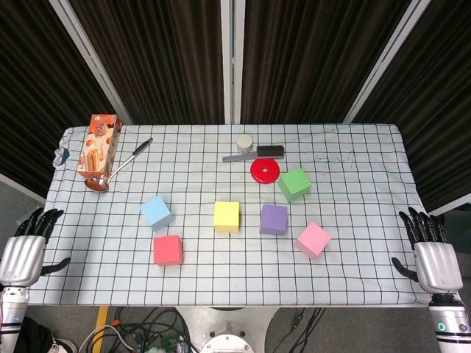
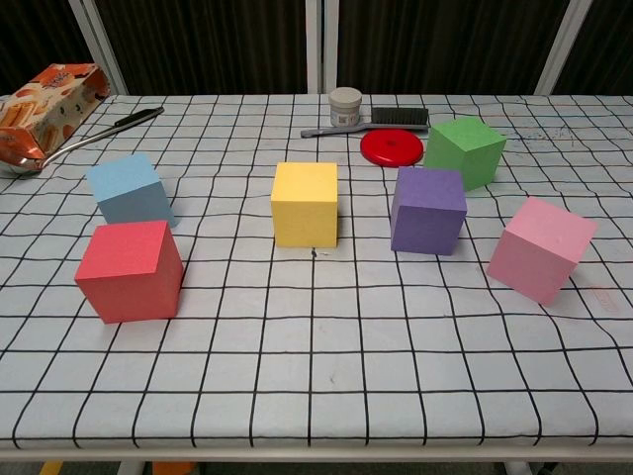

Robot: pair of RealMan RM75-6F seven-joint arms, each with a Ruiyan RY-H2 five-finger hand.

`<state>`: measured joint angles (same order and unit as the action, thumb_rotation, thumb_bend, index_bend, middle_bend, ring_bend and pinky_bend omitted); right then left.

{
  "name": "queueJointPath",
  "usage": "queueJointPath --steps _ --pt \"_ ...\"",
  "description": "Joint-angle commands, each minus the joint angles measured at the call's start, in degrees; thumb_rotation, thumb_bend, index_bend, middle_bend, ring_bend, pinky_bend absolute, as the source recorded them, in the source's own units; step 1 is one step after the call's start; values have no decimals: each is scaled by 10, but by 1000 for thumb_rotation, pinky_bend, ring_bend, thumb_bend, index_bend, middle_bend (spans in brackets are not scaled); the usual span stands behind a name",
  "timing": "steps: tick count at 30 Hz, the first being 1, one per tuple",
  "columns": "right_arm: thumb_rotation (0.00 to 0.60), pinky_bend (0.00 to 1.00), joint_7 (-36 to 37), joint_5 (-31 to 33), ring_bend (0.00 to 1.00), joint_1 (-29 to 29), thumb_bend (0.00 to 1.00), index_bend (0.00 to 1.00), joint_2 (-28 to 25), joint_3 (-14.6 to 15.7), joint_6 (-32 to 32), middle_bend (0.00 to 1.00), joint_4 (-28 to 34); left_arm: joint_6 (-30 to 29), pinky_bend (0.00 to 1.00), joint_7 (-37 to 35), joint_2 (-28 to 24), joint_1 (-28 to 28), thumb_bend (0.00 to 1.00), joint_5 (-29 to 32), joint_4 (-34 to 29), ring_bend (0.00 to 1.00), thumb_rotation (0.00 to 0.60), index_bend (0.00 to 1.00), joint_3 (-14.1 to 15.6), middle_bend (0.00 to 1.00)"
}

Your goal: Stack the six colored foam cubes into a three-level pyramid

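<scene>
Left hand [image 1: 26, 250]: at the table's 8 o'clock corner, just off the edge; fingers spread and pointing up-table, thumb out to the side, holding nothing. Seen only in the head view.
Right hand [image 1: 430, 254]: at the 4 o'clock corner, just off the edge; fingers apart, thumb toward the cloth, holding nothing. Head view only.
Red cube [image 1: 168, 250]: nearest the left hand, flat on the cloth at about 7 o'clock from table centre, apart from every other cube.
Blue cube [image 1: 157, 212]: just beyond the red one, at its 11 o'clock, turned slightly, not touching it.
Yellow cube [image 1: 227, 216]: near table centre, square to the grid, standing alone.
Purple cube [image 1: 274, 219]: at 3 o'clock of the yellow cube, a clear gap between them.
Pink cube [image 1: 313, 239]: at 4 o'clock of the purple cube, rotated on the cloth, nearest the right hand.
Green cube [image 1: 294, 184]: at 1 o'clock of the purple cube, rotated, just beside the red disc.
Stack: all six cubes lie singly on the cloth, none on another.
Red disc [image 1: 266, 170]: flat, at 12 o'clock of the purple cube.
Brush [image 1: 257, 153]: dark head, grey handle, lying just beyond the disc.
White jar [image 1: 244, 142]: upright, touching or just beside the brush handle.
Ladle [image 1: 118, 168]: at 10 o'clock, bowl toward the near-left, handle running up-right.
Snack box [image 1: 99, 144]: orange, lying beside the ladle bowl.
Table [image 1: 353, 279]: covered with a white cloth gridded in black.
</scene>
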<state>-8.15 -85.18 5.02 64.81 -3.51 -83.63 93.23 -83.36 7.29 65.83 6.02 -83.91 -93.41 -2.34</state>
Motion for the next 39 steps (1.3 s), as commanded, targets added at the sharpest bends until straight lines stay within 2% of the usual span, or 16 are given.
queueJointPath --steps 1,10,15,19,24,32,39 --pt "600 0 -1 2 0 1 141 0 0 0 3 0 0 1 191 -1 0 0 0 1 0 62 600 111 1 113" --pt "600 0 -6 -1 0 15 140 0 -4 -6 15 0 12 0 191 -6 2 0 0 1 7 62 600 111 0 113" --pt "600 0 13 16 0 42 161 0 -19 -18 61 4 69 10 191 -14 4 2 0 5 13 62 600 111 1 113" --pt "600 0 -45 21 0 76 170 0 -16 -26 102 39 102 27 190 -21 3 7 0 6 20 62 600 111 7 113" --pt "600 0 -128 49 0 128 172 0 25 -50 146 56 127 36 190 -36 1 7 0 9 27 62 600 111 10 113" --pt "600 0 -205 168 0 220 156 0 117 -80 248 83 104 40 190 -66 -4 -2 0 24 47 62 600 111 13 113" --pt "600 0 -265 230 0 271 148 0 199 -87 250 113 55 45 191 -99 -4 -4 0 26 73 62 600 111 14 113"
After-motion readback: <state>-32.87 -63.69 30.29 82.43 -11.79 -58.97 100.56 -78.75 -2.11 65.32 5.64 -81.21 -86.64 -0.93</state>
